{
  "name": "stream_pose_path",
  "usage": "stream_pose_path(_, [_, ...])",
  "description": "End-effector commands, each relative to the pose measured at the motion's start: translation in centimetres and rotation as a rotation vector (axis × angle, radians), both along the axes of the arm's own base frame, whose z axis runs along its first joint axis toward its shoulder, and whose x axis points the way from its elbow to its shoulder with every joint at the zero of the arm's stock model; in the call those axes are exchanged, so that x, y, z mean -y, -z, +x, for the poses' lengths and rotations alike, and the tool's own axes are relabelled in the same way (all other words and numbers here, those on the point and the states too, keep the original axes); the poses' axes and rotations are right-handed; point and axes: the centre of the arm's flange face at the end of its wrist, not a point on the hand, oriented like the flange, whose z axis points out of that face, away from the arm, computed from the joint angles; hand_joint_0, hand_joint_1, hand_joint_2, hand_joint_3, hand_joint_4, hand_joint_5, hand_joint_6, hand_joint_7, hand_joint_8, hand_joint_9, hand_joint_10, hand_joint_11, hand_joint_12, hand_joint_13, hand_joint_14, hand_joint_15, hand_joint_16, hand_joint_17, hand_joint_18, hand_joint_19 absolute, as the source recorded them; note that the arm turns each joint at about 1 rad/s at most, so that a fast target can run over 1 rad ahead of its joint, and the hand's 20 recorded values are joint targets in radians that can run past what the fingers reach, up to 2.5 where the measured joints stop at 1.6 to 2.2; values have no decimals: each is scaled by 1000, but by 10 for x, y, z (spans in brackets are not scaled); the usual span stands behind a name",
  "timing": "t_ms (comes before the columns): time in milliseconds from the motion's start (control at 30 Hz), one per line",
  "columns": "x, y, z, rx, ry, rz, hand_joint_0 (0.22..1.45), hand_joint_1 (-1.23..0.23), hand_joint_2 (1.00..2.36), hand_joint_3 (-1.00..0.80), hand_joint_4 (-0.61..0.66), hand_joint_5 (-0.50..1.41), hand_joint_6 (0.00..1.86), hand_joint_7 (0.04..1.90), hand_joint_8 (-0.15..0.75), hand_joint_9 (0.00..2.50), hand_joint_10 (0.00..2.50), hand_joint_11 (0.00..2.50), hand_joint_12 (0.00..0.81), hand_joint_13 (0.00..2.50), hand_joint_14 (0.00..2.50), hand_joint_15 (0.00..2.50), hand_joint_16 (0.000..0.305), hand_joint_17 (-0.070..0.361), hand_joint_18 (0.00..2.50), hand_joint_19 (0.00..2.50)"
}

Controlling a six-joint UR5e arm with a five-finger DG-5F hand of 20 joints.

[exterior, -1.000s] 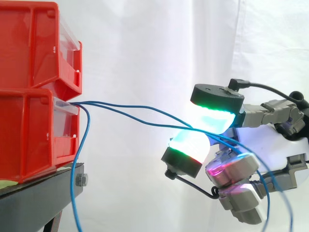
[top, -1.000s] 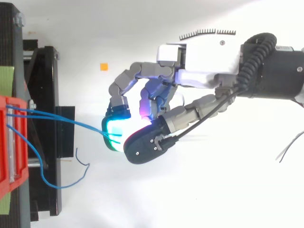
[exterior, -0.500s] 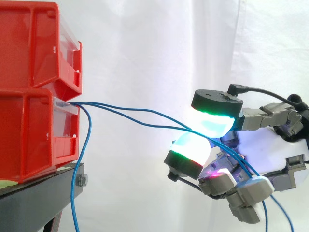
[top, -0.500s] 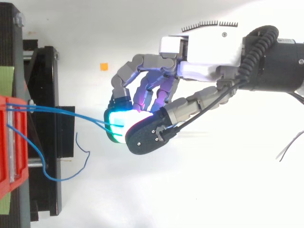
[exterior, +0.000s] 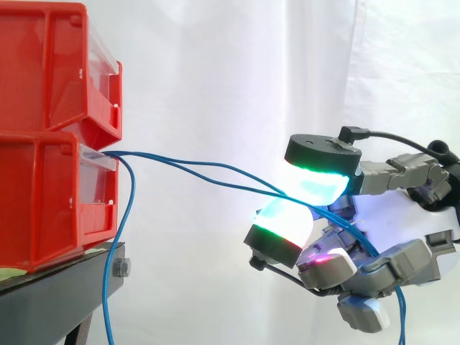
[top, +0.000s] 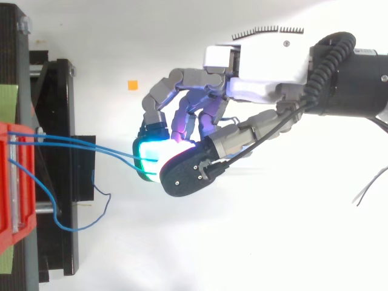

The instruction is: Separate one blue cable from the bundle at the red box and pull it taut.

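Two thin blue cables (exterior: 208,172) run from the front of the lower red bin (exterior: 43,194) rightwards and slightly down to my hand (exterior: 402,215). Both pass between two glowing green-cyan fingertips (exterior: 320,180), which pinch them. The remaining fingers are curled under the palm, around the cables' trailing part. The cables sag a little between bin and hand. A third blue cable (exterior: 118,244) drops from the same bin and hangs loose. In the top view the hand (top: 260,66) reaches in from the right, with the two cables (top: 91,150) nearly parallel.
A second red bin (exterior: 50,65) is stacked on the lower one, both on a black stand (exterior: 57,302). The loose cable's end (top: 100,197) curls beside the stand. A small orange marker (top: 132,85) lies on the white floor.
The lower fingers have curled further in under the palm, gathering the trailing cables. The pinching fingertips closed together early on and stay on the two cables. The loose cable's end has shifted slightly.
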Motion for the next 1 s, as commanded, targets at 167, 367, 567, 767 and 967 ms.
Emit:
stream_pose_path(167, [-1,0,0,1,-1,-3,661,-879,1013,-107,-283,-115,938,1029,267,469,833,900,298,760,984,1128,34,76,786,1043])
stream_pose_path(367, [-1,0,0,0,-1,-3,655,-880,1012,-126,-287,-116,936,1024,270,530,981,927,353,721,9,1089,37,83,505,893])
stream_pose_path(567, [-1,0,0,0,-4,-4,655,-880,1012,-140,-294,-118,934,1037,268,591,995,941,340,610,15,886,37,83,408,754])
stream_pose_path(767, [0,0,0,-2,-1,-6,655,-879,1013,-140,-283,-119,935,1029,280,688,722,997,337,611,16,760,37,83,393,662])
stream_pose_path(967, [0,0,0,-2,0,-9,655,-879,1014,-134,-277,-118,933,1039,277,701,617,1092,329,626,17,770,36,81,392,655])
